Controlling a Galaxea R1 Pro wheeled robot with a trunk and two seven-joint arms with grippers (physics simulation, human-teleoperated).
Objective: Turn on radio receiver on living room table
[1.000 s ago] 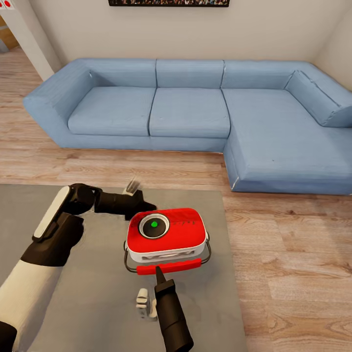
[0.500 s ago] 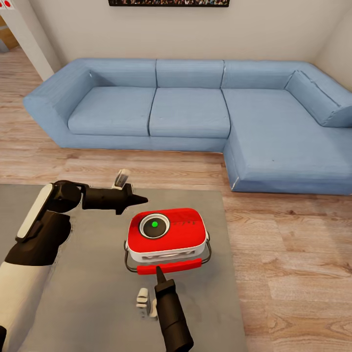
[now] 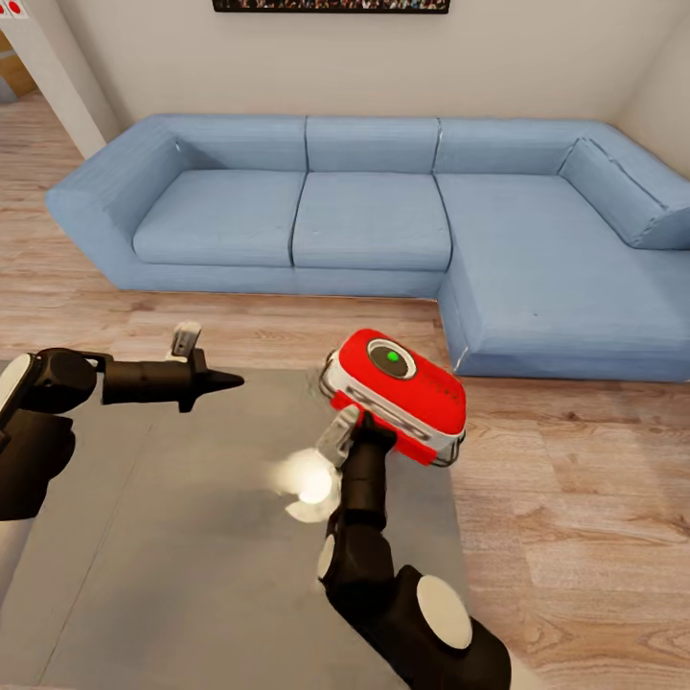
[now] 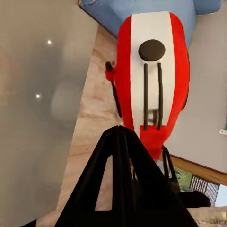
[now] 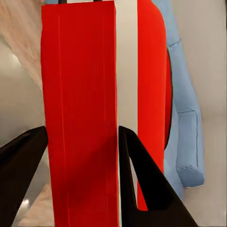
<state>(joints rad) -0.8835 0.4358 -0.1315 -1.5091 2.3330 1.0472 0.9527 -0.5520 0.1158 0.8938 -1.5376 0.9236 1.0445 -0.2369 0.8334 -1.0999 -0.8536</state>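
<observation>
From the head view I have the radio receiver (image 3: pixel 398 396) lifted off the grey tabletop (image 3: pixel 192 537) and tilted, hanging over the tabletop's far right corner with its round dial and green light facing up; my right tool (image 3: pixel 356 431) comes up from below and grips it at its lower red edge; in the right wrist view the two dark fingers (image 5: pixel 142 179) sit either side of a flat red part of the radio receiver (image 5: pixel 80 118), closed onto it; my left tool (image 3: pixel 225 380) hangs over the tabletop's far left part, well apart from the radio, pointing toward it; in the left wrist view its fingers (image 4: pixel 120 161) meet at a single point with nothing between them, and the radio receiver's (image 4: pixel 153 71) white stripe, dark round patch and two slots face that camera; a bright lamp reflection (image 3: pixel 305 482) glows on the tabletop just beside my right arm; beyond lie the light wood floor (image 3: pixel 575 517) and the blue L-shaped sofa (image 3: pixel 383 211) against the beige wall.
</observation>
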